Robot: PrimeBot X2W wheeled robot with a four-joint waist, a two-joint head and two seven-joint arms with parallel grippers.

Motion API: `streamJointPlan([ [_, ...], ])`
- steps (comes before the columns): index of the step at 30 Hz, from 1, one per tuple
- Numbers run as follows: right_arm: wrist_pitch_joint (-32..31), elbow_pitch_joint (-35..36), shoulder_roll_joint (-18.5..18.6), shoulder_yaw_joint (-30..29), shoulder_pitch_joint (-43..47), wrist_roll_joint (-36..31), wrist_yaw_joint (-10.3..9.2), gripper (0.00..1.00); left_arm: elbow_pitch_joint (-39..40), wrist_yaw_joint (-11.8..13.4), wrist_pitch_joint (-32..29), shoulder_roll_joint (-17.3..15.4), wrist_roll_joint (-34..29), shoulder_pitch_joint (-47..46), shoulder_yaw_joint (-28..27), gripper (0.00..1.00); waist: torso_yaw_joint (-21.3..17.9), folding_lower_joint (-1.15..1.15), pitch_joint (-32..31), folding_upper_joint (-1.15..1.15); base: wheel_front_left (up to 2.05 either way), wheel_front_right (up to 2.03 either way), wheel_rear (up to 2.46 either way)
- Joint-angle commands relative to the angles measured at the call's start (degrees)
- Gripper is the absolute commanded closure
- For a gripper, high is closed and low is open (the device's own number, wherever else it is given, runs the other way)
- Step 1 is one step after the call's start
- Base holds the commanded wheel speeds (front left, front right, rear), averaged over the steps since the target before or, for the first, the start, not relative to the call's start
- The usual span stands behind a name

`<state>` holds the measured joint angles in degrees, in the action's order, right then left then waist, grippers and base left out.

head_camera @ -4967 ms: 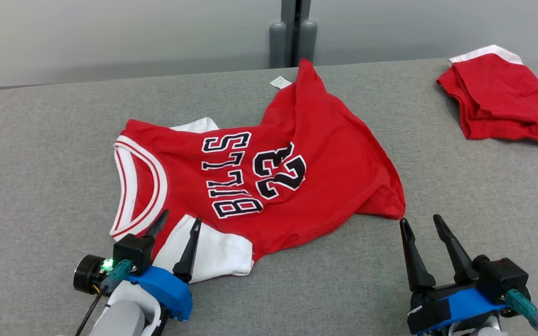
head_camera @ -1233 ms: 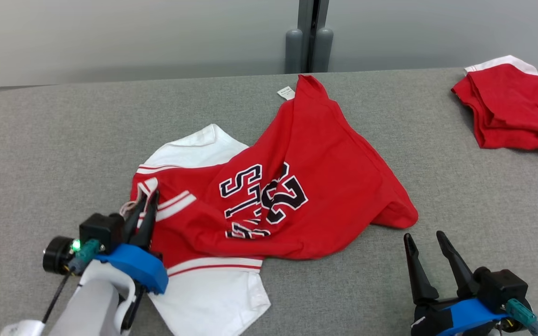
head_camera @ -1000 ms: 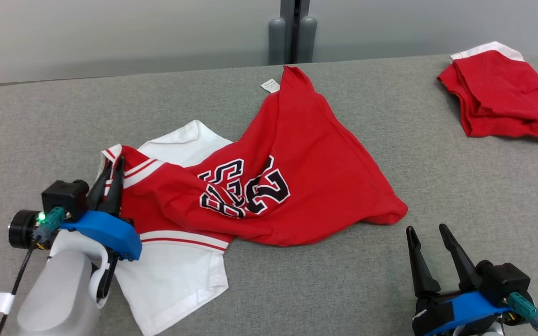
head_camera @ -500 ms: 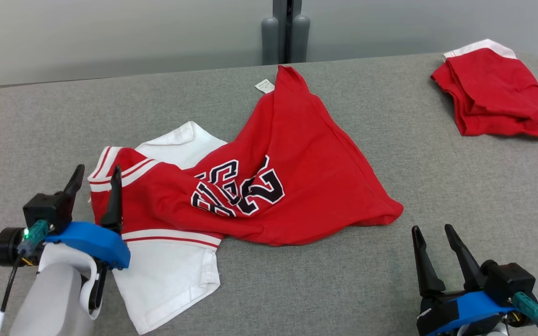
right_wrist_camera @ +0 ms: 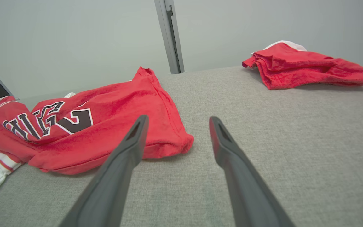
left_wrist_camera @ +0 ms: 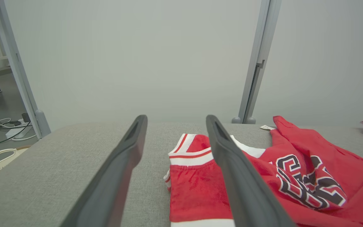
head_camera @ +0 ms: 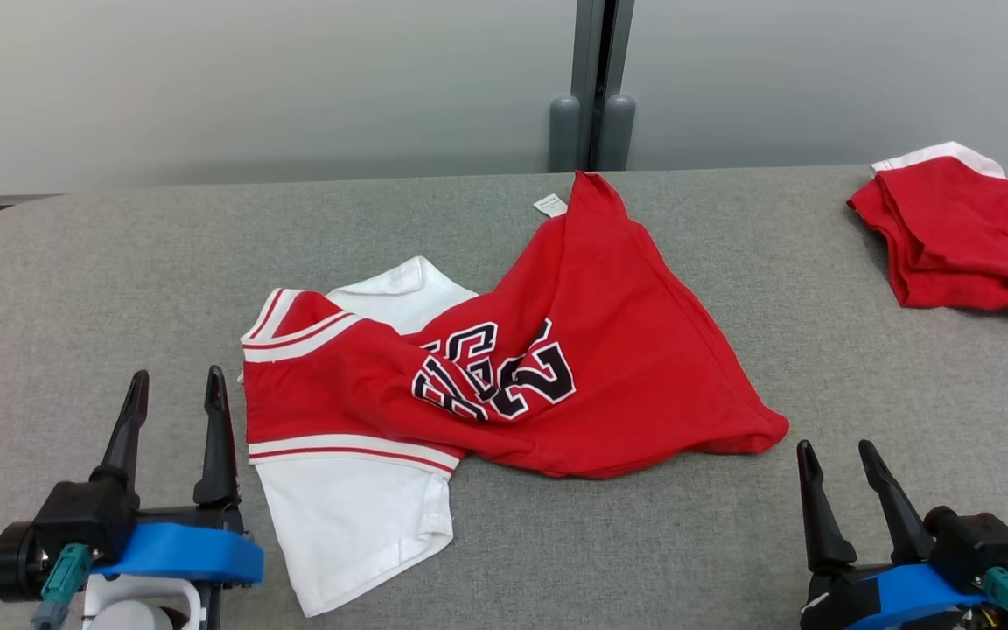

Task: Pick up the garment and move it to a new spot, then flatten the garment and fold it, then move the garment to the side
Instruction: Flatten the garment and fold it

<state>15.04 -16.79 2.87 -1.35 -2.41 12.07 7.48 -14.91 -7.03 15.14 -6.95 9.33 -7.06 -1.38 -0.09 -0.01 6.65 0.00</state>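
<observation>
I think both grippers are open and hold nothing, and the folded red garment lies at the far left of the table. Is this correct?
Not quite. The folded red garment lies at the far right of the table, as the head view shows. The rest holds: the left gripper and the right gripper are both open and hold nothing.

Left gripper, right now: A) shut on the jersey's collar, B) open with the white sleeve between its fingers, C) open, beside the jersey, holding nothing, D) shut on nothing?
C: the left gripper has its fingers apart over bare table, clear of the jersey beside it.
</observation>
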Motion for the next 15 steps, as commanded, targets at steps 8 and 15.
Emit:
streamJointPlan([
  [8, 0.18, 1.69, 0.03, 0.73, 2.87, 0.2, 0.03, 0.0, 4.57, -0.07, -0.01, 2.41, -3.0, 6.77, -1.97, 0.0, 0.32, 0.01, -3.6, 0.0, 0.0, 0.0, 0.0],
  [15, 0.17, 5.72, 0.04, 3.08, 5.63, -0.12, 0.03, 0.0, 4.48, -0.3, -0.01, 3.08, -4.51, 9.45, -0.99, 0.0, -0.05, 0.01, -4.6, 0.0, 0.0, 0.0, 0.0],
])
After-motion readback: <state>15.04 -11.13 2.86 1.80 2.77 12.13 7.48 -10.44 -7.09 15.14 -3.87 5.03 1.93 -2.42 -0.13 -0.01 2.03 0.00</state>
